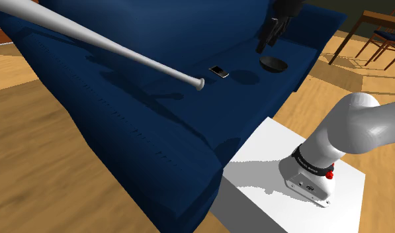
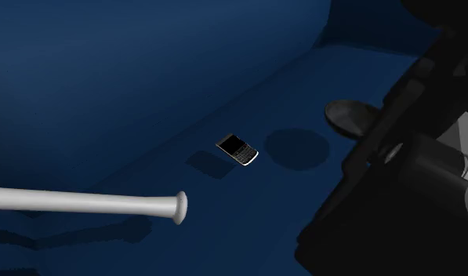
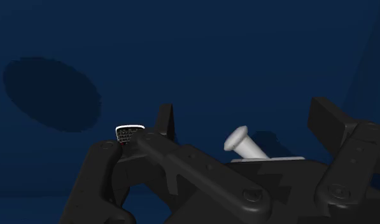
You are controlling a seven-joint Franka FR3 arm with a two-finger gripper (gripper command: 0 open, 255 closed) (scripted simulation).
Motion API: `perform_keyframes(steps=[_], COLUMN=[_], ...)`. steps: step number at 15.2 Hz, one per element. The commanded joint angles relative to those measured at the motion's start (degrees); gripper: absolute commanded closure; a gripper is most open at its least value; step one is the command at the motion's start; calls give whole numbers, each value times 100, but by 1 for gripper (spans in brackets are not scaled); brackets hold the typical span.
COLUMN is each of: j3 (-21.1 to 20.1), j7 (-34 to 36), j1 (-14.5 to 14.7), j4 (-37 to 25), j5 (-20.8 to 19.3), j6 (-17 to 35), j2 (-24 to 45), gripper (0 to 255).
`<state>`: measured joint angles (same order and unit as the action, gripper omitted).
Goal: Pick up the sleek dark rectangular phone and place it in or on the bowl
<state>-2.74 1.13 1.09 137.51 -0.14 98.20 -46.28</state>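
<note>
In the shoulder view I see the gripper (image 1: 263, 44) at the upper right of the frame, above the dark bowl (image 1: 273, 64). The phone (image 1: 219, 71) lies on the blue sofa (image 1: 123, 126), left of the bowl. In the second exterior view the phone is at the centre, apart from the pale bat (image 2: 91, 202). In the wrist view the fingers (image 3: 328, 118) stand wide apart and grasp nothing.
</note>
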Motion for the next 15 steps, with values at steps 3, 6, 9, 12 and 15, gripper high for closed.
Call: perform_keyframes(steps=[3, 6, 9, 12, 15], j3=[161, 399, 626, 845, 1054], j7=[-208, -516, -826, -1141, -1468], j1=[-37, -84, -121, -140, -143], j4=[52, 68, 6, -132, -344], j5=[-73, -160, -211, -221, -177], j6=[322, 796, 1250, 1671, 2050], j2=[282, 761, 1296, 1879, 2499], gripper=[0, 0, 0, 0, 0])
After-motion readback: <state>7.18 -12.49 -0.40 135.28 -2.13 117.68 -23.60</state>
